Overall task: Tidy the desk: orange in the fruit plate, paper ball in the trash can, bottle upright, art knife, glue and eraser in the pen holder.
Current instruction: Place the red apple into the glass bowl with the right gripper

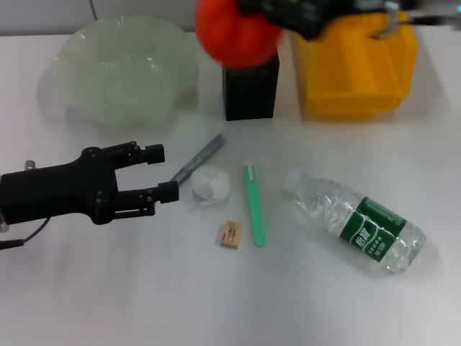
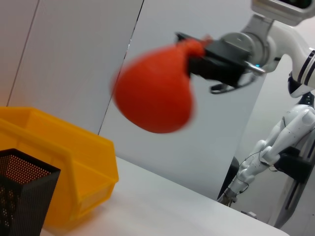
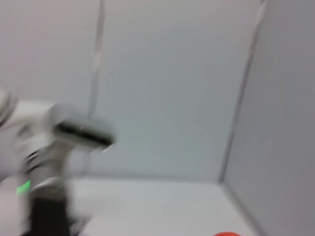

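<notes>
Orange (image 1: 234, 32): carried aloft over the desk, clamped in the right gripper (image 1: 248, 11), fingers closed round its far-right side. Seen from the left wrist as a blurred red-orange mass (image 2: 155, 88) hanging from the same gripper (image 2: 197, 56), well above the desk. Nearer the front than the black pen holder (image 1: 251, 90), not yet over its target.

Fruit plate (image 1: 79, 47): pale green, at the far left; lies to the left of the held orange, near but apart. Judged: coming move a leftward carry, then a lowering into the bowl's middle.

Yellow bin (image 1: 356, 79): just right of the pen holder, behind the carrying arm.

Left gripper (image 1: 162, 171): low over the desk at the near left, fingers spread and grasping nothing, tips just beside the paper ball (image 1: 209, 184) and the grey art knife (image 1: 198, 162).

Still on the desk: eraser (image 1: 230, 234), green glue stick (image 1: 253, 204), bottle (image 1: 353, 218) lying on its side, cap toward the middle.
</notes>
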Action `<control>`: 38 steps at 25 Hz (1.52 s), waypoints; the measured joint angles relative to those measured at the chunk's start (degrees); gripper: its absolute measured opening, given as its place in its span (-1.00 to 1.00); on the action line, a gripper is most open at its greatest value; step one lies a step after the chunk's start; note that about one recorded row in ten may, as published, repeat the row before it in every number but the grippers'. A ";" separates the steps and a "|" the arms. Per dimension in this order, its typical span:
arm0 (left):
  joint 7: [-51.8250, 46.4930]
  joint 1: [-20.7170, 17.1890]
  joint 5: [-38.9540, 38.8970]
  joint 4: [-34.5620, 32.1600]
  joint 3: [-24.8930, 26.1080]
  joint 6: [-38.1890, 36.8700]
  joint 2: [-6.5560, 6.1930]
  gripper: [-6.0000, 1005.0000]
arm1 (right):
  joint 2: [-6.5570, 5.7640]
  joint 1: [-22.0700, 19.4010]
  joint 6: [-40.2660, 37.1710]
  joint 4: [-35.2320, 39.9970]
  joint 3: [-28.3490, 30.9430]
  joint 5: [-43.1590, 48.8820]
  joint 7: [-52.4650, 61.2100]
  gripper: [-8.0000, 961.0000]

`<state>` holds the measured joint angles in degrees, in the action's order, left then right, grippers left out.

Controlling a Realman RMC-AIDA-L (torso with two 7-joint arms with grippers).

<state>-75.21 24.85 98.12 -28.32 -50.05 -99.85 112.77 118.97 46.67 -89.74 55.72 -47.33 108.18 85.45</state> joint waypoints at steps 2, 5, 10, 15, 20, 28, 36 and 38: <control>0.14 -0.01 0.04 -0.01 -0.10 0.10 0.29 0.61 | 0.37 0.89 7.19 -4.77 -4.07 -4.91 -3.21 -0.79; 0.75 -0.32 0.05 -0.02 -0.04 -0.03 0.60 0.61 | 0.38 2.71 16.74 -11.27 -11.57 -12.86 -8.25 -0.84; 0.97 -0.37 0.06 0.02 -0.03 -0.09 0.74 0.61 | 0.58 6.20 30.96 -18.20 -23.44 -23.85 -14.52 -0.88; 1.07 -0.30 0.06 0.02 -0.05 -0.06 0.87 0.61 | 0.87 11.16 44.11 -23.57 -32.24 -34.57 -18.17 -0.88; 1.67 -0.08 0.06 -0.20 -0.05 0.07 1.32 0.61 | 0.91 16.14 52.01 -26.99 -36.95 -42.09 -18.75 -0.88; 2.66 0.20 -0.17 -0.38 -0.05 0.31 1.50 0.61 | 0.91 21.55 56.03 -30.37 -37.37 -45.84 -18.75 -0.88; 3.18 0.28 -0.29 -0.42 0.04 0.55 2.09 0.61 | 0.91 21.93 56.70 -30.99 -37.40 -46.14 -18.84 -0.88; 3.18 0.29 -0.29 -0.43 0.04 0.63 2.14 0.61 | 0.92 21.87 56.70 -31.00 -37.39 -46.14 -18.84 -0.87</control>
<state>-72.03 25.14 97.82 -28.74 -50.01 -99.22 114.90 119.89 68.54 -33.04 24.72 -84.72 62.04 66.62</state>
